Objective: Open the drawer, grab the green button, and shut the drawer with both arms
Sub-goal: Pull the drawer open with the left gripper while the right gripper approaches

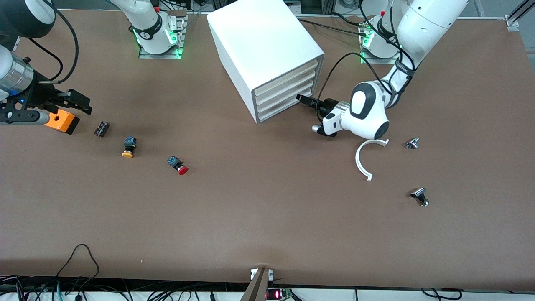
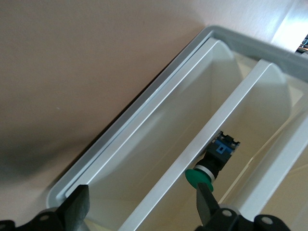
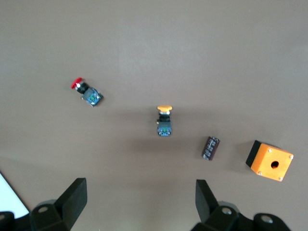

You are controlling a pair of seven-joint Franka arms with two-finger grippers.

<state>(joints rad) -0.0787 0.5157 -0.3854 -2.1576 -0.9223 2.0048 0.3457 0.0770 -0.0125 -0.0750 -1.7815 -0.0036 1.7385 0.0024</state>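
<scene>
I have the right gripper [image 1: 71, 102] up over the counter [image 1: 267, 217] at the right arm's end, waiting, its jaws apart with nothing between them. Under it, the right wrist view shows an orange box [image 3: 269, 160], a small dark block [image 3: 210, 147], an orange-capped button [image 3: 164, 121] and a red-capped button [image 3: 86, 91] lying on the counter, each apart from the others. Toward the middle, close to the edge where the arms' bases stand, sits the white cabinet [image 1: 267, 50]. My left gripper [image 1: 307, 100] is at the front of the drawer [image 1: 288, 106], jaws apart. In the left wrist view I see the green-capped button [image 2: 214, 161] lying inside a tray there, just beside one finger [image 2: 204, 202], not gripped. At the left arm's end lie a white curved piece [image 1: 364, 161] and two small metal parts [image 1: 419, 196].
</scene>
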